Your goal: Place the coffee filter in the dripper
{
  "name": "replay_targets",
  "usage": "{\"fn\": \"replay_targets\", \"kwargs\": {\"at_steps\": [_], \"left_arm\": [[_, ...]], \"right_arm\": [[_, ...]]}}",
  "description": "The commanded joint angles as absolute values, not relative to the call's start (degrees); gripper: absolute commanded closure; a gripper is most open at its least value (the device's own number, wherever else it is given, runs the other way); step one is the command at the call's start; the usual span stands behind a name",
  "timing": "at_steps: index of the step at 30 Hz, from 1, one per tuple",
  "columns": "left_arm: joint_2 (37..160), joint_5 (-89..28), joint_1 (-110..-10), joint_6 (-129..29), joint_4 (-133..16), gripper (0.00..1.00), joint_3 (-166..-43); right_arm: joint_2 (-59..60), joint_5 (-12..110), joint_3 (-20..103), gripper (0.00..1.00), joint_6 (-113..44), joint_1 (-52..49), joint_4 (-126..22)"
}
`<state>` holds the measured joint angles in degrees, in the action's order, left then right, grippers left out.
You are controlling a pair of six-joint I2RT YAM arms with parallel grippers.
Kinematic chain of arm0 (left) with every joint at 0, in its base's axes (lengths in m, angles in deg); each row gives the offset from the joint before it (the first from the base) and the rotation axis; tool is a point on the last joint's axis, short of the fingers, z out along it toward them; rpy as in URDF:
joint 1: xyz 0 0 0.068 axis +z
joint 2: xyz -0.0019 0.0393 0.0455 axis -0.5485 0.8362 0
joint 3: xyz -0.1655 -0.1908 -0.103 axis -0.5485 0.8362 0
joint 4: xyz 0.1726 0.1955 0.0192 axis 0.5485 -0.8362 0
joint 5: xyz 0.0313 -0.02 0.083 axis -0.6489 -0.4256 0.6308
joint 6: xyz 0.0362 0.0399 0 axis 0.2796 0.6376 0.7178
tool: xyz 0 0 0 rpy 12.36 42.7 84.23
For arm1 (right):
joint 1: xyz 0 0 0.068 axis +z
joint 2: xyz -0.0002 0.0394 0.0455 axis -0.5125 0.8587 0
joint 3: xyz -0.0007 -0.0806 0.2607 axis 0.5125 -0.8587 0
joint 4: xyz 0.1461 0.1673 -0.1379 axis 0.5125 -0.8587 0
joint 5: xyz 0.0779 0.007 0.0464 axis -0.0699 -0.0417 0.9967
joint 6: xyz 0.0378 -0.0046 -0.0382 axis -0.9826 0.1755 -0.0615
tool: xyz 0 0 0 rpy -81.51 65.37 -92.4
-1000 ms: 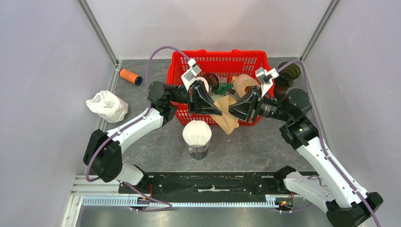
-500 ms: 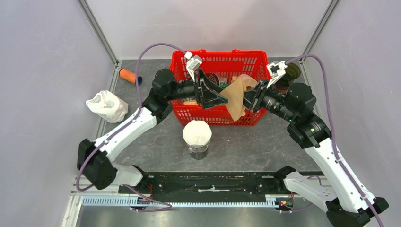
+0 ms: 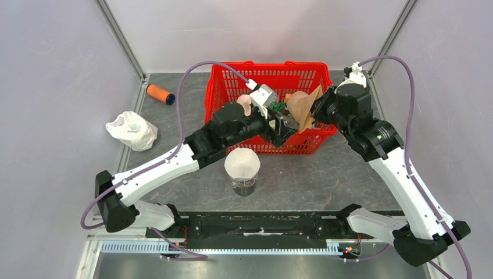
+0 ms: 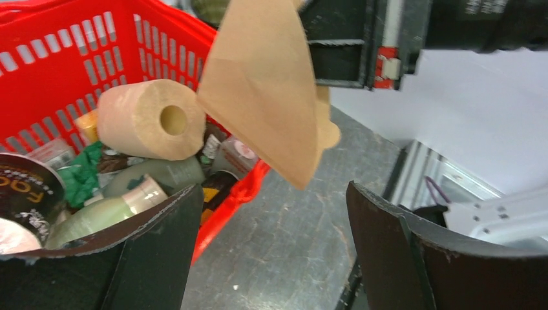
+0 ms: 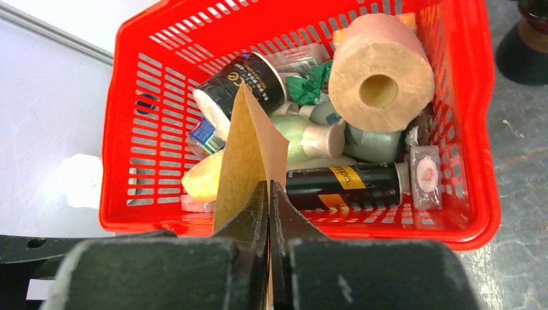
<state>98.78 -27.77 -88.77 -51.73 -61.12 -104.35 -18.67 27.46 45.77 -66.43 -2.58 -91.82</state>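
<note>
Your right fingers (image 5: 255, 216) were clamped on an edge of the filter (image 4: 262, 84), holding it over the basket (image 3: 290, 148); your left fingers (image 4: 155, 252) stood wide. The paper looked light, floppy and easily creased, so pinch its seamed edge. The dripper (image 3: 242, 164) stood just in front of the basket.

Brown paper coffee filter (image 4: 265, 84) (folded flat) hangs in the air; the white dripper (image 3: 242, 164) stands upright, well apart.
</note>
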Motion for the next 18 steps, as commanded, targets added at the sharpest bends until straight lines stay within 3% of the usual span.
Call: {"fn": "replay_targets", "kwargs": {"at_steps": [1,18], "left_arm": [[101.4,-17.59,-90.64,-47.65,-58.64,0.12,-108.06],[107.54,-7.62,-93.38,-50.23,-51.71,0.1,-110.46]], "right_arm": [[-18.42,22.84,48.75,1.0,-69.84,-2.05,-93.76],[-17.83,25.14,47.79,1.0,-71.05,-1.48,-91.91]]}}
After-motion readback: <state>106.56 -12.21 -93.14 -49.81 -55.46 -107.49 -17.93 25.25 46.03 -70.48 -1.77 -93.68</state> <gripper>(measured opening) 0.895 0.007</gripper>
